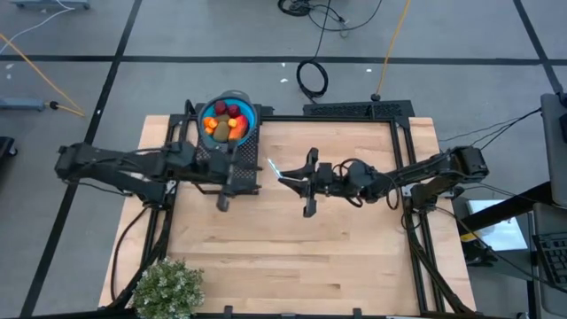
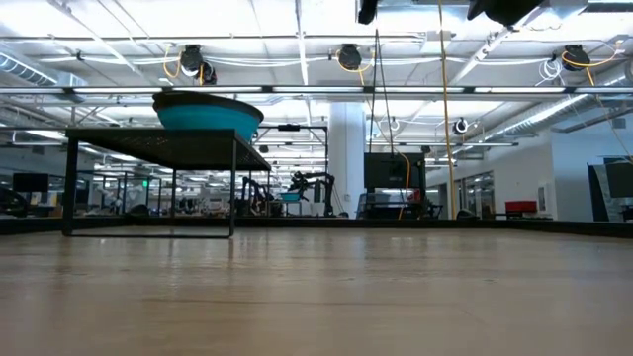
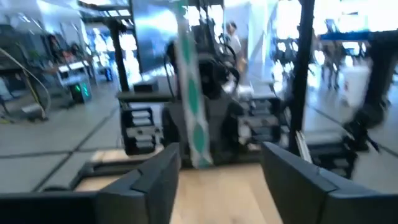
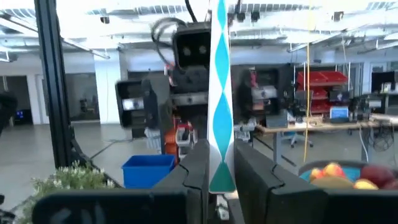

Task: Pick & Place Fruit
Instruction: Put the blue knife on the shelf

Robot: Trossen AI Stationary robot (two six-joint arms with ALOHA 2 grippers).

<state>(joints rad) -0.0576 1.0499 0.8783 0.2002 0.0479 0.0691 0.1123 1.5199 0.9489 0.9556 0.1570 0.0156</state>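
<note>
High view shows us the fruit (image 1: 225, 122) already heaped in a blue bowl (image 1: 251, 113) that sits on a dark wire stand (image 1: 202, 159) at the far left corner of the table (image 1: 292, 248); we count dark red balls, an orange piece and a brownish oval, all rounded, smooth and toy-like. No fruit lies loose on the pale wood planks that we can see, so we judge the picking largely done.

From the right pincer (image 1: 307, 182) the bowl lies toward the left arm's side and farther back. That pincer is clenched on a thin white-and-blue pen (image 4: 219, 93), not on fruit; in the right wrist view the pen stands upright between the dark fingers (image 4: 189, 171), its long axis running across the way they point, with the bowl's fruit off to one side.

The left pincer (image 1: 224, 190) hovers just in front of the stand, nearer the bowl by far, and it is released, holding nothing. A bushy green plant (image 1: 166, 288) stands at the near left corner, well apart
</note>
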